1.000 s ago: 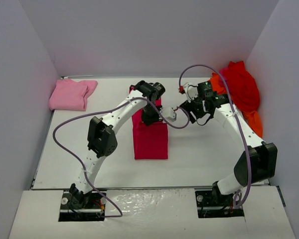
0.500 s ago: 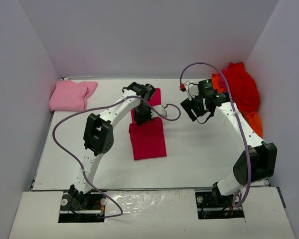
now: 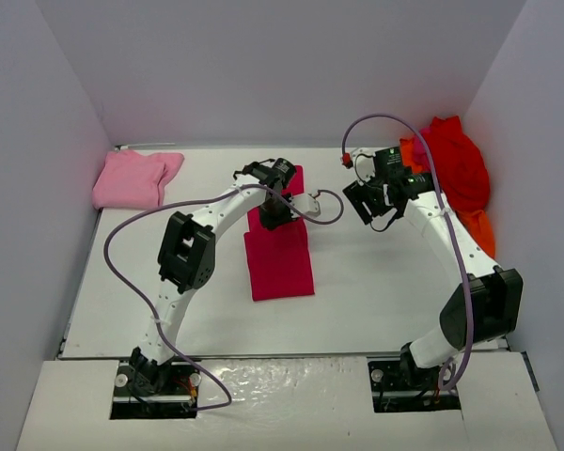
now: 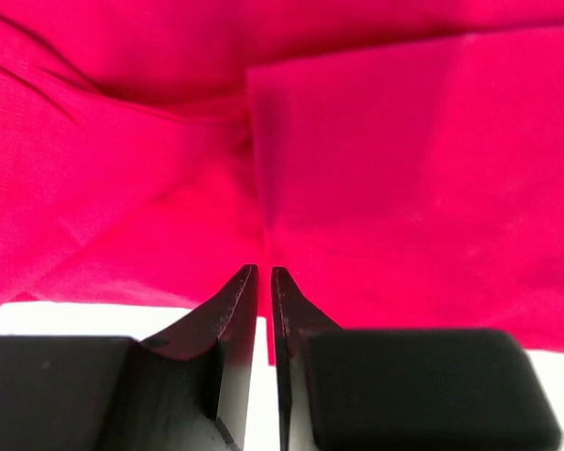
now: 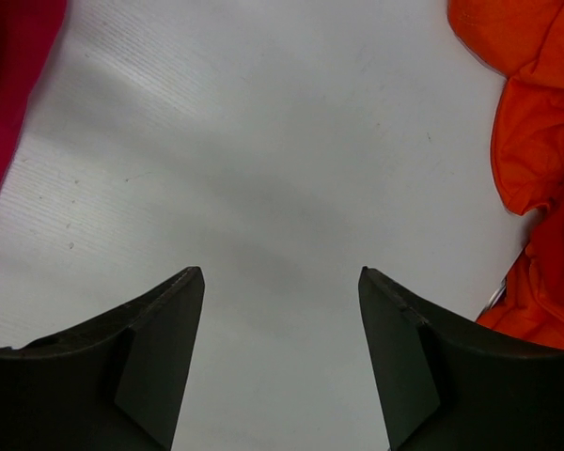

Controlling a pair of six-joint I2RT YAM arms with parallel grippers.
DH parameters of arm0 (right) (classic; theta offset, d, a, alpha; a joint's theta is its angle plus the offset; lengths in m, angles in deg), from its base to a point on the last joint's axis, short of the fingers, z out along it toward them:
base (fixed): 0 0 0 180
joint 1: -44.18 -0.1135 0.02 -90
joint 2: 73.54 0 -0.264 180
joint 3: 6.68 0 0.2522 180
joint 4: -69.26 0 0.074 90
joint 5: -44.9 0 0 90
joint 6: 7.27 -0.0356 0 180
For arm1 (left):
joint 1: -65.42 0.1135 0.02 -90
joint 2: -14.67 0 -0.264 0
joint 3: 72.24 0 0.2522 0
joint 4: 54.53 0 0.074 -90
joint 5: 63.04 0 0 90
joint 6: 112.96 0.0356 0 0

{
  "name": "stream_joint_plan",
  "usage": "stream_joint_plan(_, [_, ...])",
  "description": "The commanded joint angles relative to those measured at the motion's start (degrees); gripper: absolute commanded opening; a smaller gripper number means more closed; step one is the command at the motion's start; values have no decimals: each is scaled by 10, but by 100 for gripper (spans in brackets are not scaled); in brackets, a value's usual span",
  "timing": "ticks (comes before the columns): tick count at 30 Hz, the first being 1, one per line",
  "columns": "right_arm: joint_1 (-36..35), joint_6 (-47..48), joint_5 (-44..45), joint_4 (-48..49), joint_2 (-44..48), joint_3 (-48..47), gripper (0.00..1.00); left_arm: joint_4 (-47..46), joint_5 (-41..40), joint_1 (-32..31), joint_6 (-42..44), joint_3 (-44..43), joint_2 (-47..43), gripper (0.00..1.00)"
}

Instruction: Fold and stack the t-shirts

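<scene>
- Cloth of the crimson-magenta t-shirt [image 4: 404, 160] fills my left wrist view. My left jaws sit at its edge, tips over the fabric, closed to a thin slit. I cannot tell whether any cloth is pinched.
- That shirt lies folded in a long strip mid-table [image 3: 385, 291].
- My right jaws stand wide apart, holding nothing, above the table between that shirt and the orange t-shirt [image 5: 536, 122].
- Red t-shirt [image 3: 456, 164] is heaped far right, light pink t-shirt [image 3: 132, 178] folded far left.
</scene>
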Motion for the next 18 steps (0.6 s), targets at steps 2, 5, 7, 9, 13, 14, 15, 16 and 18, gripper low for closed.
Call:
stream_joint_plan(2, [5,-13,25,27,18,-9,65,-32,-1,2,-15,-11,-43,13])
stream_joint_plan(5, [17,-25,63,43,26,-11,66,-44,-10,1,-21,13,-65,17])
stream_joint_plan(7, [38,-35,105,65,33,-15,68,-59,-25,0,-23,32,-83,24])
stream_joint_plan(9, [51,-45,154,88,40,-13,68,-75,-36,1,-23,58,-105,34])
stream_joint_plan(13, [58,-35,216,111,40,-23,69,-84,-48,2,-14,76,-110,40])
stream_joint_plan(14, [58,-36,223,113,37,-30,69,-77,-49,2,-16,67,-95,40])
stream_joint_plan(15, [58,-37,230,115,35,-36,69,-69,-51,2,-19,59,-80,40])
stream_joint_plan(16, [58,-38,232,116,33,-39,69,-66,-50,2,-19,51,-69,40])
stream_joint_plan(18, [58,-43,233,118,34,-35,69,-69,-44,4,-24,44,-55,40])
